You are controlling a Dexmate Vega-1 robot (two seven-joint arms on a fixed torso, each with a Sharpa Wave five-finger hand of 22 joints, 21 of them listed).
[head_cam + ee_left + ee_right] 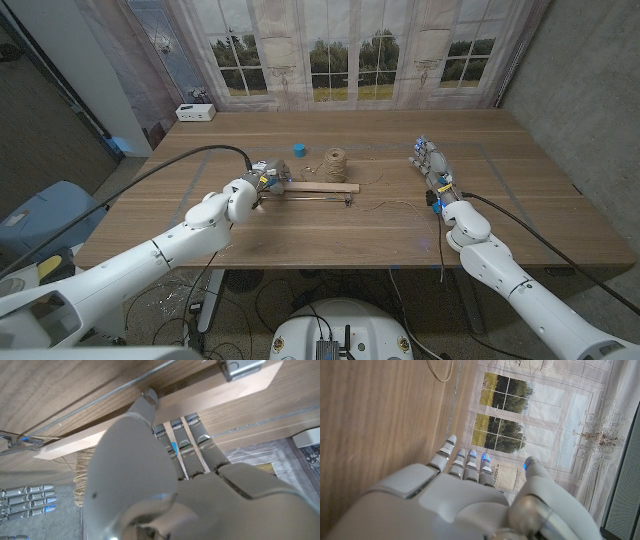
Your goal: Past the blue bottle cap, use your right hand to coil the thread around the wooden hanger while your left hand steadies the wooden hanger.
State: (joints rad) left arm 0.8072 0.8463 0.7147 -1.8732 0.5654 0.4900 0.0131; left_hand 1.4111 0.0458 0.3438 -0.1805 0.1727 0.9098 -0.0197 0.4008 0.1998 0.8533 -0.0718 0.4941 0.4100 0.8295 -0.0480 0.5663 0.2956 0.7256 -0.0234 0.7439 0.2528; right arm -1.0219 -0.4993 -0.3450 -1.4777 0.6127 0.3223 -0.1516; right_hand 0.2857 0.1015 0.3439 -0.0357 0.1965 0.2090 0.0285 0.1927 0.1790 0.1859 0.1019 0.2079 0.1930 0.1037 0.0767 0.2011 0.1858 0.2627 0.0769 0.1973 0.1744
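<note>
Left hand (262, 180) grips the wooden hanger (318, 187) on the tabletop (520, 230), seemingly pinching it; right hand (432, 165) stands apart, fingers spread, holding nothing, thread (395, 206) slack beside it.

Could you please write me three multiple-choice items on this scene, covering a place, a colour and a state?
1. Where does the brown spool of twine stand?
A. Beside the small round blue bottle cap
B. At the table's front edge
C. On the white box

2. What colour is the cap?
A. Red
B. Blue
C. Green

3. What is the right robot hand doing?
A. Holding the thread
B. Gripping the long wooden hanger
C. Holding nothing, fingers apart

Key: 1 A, the cap sits just left of the spool; 2 B, plainly blue; 3 C, it is apart from everything.
</note>
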